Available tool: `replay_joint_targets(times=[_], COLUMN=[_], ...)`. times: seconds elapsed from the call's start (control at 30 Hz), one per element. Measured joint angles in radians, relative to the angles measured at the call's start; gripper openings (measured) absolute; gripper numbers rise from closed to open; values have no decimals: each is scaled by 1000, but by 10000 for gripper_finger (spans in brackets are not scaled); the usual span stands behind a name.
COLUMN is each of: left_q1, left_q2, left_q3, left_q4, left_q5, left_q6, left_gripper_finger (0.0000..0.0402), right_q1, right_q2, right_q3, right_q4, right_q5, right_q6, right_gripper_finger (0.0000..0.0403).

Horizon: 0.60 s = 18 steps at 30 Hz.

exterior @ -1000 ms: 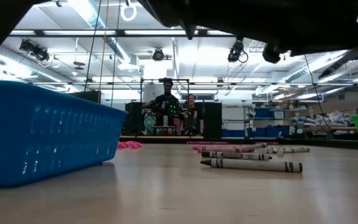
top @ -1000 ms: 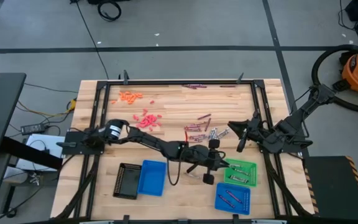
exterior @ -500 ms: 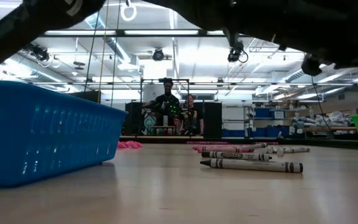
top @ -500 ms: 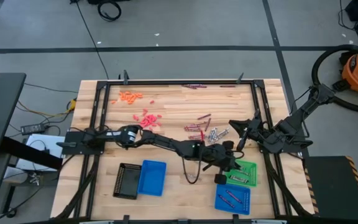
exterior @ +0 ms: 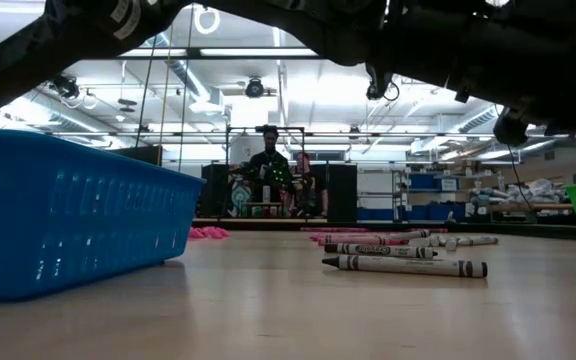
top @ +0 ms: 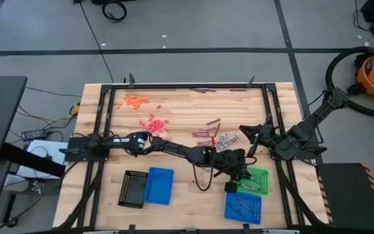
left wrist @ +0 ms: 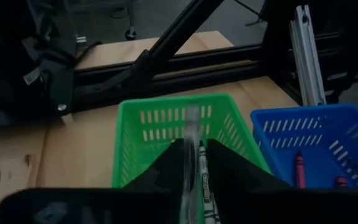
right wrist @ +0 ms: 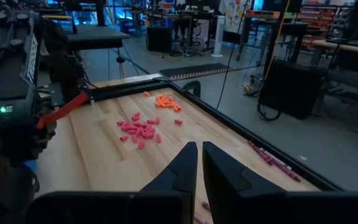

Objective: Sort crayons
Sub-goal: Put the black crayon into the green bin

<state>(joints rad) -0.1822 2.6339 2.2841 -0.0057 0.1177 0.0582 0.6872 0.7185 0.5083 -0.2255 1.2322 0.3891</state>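
My left gripper (top: 239,170) reaches across the table and hangs over the green tray (top: 257,174), opening to let go of a silver-grey crayon (left wrist: 192,121). The green tray holds several more grey crayons (top: 247,186). My right gripper (top: 249,147) waits shut and empty at the table's right side, above the wood. Loose things lie flat on the table: an orange heap (top: 135,100) and a red-pink heap (top: 153,123) of short, stubby pieces, and purple and silver-grey crayons (top: 214,136) in the middle. Some of these show in the low view (exterior: 404,265). My left gripper is letting go of the silver-grey crayon between its two fingers (left wrist: 173,163), which lie along the stick. The crayon's free end (left wrist: 192,112) sticks out forward past the fingertips. The crayon is lifted clear, above the green tray's inside.
A blue tray (top: 243,207) with a few red-pink crayons stands near the front edge, right of centre. Another blue tray (top: 159,185) and a black tray (top: 132,188) stand side by side at the front left. Dark purple crayons (top: 202,90) lie at the far edge. People stand far behind the table (exterior: 268,170).
My left gripper has gone toward the table's right edge with the silver-grey crayon, from beside the green tray to above it. My right arm has kept still.
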Motion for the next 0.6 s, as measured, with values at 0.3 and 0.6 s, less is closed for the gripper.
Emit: replay_joint_targets(times=[0.3,0.6], left_q1=[-19,-91], left_q2=[-32,-121], left_q3=[1,0], left_q4=[-40,-178], left_q5=[-21,-114], left_q6=[102,322], left_gripper_finger=[150,110], right_q1=[0,6], right_q2=[-2,-22], right_q3=[0,0], right_q4=[15,15], right_q5=[-2,-32], right_q6=[32,32], right_gripper_finger=[34,34])
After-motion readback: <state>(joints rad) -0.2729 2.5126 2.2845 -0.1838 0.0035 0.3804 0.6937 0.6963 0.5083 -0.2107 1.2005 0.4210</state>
